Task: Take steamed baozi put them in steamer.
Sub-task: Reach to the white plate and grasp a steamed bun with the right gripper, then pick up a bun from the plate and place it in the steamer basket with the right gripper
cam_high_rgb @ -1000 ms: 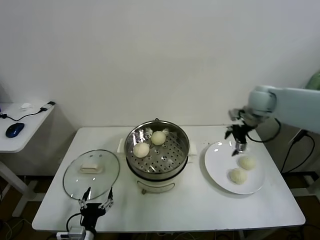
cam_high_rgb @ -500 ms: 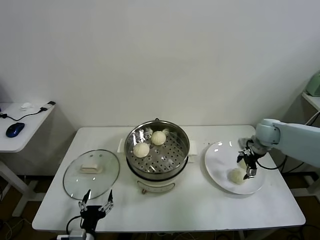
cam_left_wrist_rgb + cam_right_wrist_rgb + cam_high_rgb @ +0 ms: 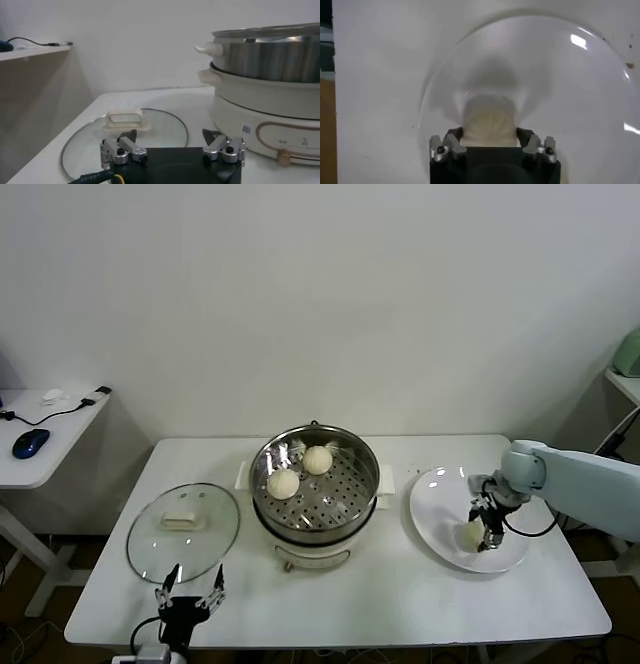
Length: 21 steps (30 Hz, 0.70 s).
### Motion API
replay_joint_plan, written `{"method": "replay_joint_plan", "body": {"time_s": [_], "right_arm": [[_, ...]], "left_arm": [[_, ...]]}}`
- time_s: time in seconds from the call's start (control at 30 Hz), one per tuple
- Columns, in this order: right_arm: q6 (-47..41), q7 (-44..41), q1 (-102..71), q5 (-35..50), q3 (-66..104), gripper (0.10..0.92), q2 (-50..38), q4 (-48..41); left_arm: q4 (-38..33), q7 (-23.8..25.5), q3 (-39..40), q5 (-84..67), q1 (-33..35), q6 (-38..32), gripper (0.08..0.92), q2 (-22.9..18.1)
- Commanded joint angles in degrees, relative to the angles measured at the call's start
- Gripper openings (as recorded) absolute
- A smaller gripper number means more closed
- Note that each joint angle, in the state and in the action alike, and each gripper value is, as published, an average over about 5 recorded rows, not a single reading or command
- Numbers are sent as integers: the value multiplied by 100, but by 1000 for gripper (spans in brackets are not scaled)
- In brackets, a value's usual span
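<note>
I can see a small barcode sticker on the steamer (image 3: 248, 129), but no writing I can read. I count two buns (image 3: 283, 482) on the perforated tray in the steamer (image 3: 315, 489) at the table's middle. Only one bun (image 3: 472, 533) shows on the plate (image 3: 440, 529) near the right edge, where two lay a second ago. My right gripper (image 3: 487, 529) has come down onto the plate and its fingers bracket that bun (image 3: 488, 122). My left gripper (image 3: 186, 599) hangs open at the front edge by the glass lid (image 3: 183, 530).

Shiny perforated steel steamer (image 3: 315, 481) – matt, smooth dough baozi (image 3: 283, 483) inside; clear glass lid (image 3: 183, 531), glossy white plate (image 3: 432, 516).
</note>
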Motion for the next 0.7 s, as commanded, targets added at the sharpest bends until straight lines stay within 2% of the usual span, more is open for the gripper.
{"method": "replay_joint_plan", "body": {"time_s": [0.03, 0.27, 0.43, 0.53, 0.7], "right_arm": [[109, -237, 1054, 86, -480, 688, 45, 300], [970, -894, 3653, 831, -1619, 687, 1002, 414], [1841, -1129, 4622, 1115, -1205, 687, 2113, 819], [2271, -1071, 4613, 985, -691, 687, 2695, 1415], [2835, -754, 3975, 135, -372, 687, 3385, 2101]], "left_arm": [[0, 1, 0, -3, -1, 5, 823, 3], [-72, 9, 33, 50, 49, 10, 823, 13], [-92, 4, 71, 66, 67, 2, 823, 65], [-102, 6, 86, 73, 59, 7, 823, 71], [-123, 10, 98, 97, 45, 24, 823, 63]]}}
